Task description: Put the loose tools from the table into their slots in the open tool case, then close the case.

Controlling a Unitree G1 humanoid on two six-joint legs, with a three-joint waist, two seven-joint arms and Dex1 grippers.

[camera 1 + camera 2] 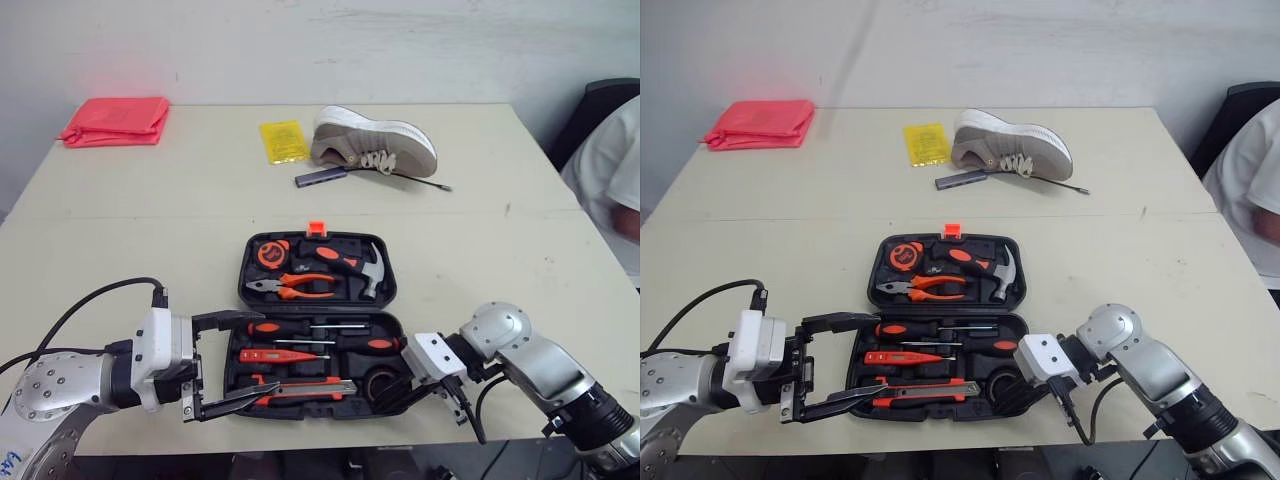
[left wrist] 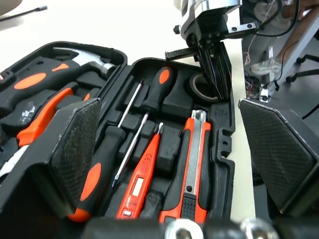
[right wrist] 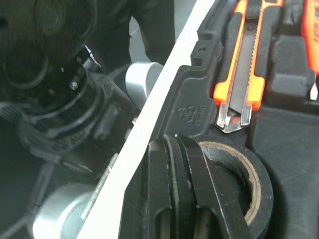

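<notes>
The black tool case (image 1: 330, 240) lies open near the table's front edge. Its far half holds a tape measure, pliers (image 1: 295, 287) and a hammer (image 1: 370, 268). Its near half holds screwdrivers (image 1: 300, 327), an orange tester and a utility knife (image 2: 194, 164). My left gripper (image 1: 255, 356) is open and straddles the left end of the near half. My right gripper (image 1: 387, 403) is shut, its tips against the rim of the black tape roll (image 3: 249, 184) seated in the near right corner. A thin black cable (image 1: 420, 181) lies by the shoe.
A beige shoe (image 1: 375, 145), a grey adapter (image 1: 320, 177) and a yellow packet (image 1: 285, 140) lie at the back middle. A red cloth (image 1: 115, 120) sits at the back left. A person in white (image 1: 615, 170) is at the right edge.
</notes>
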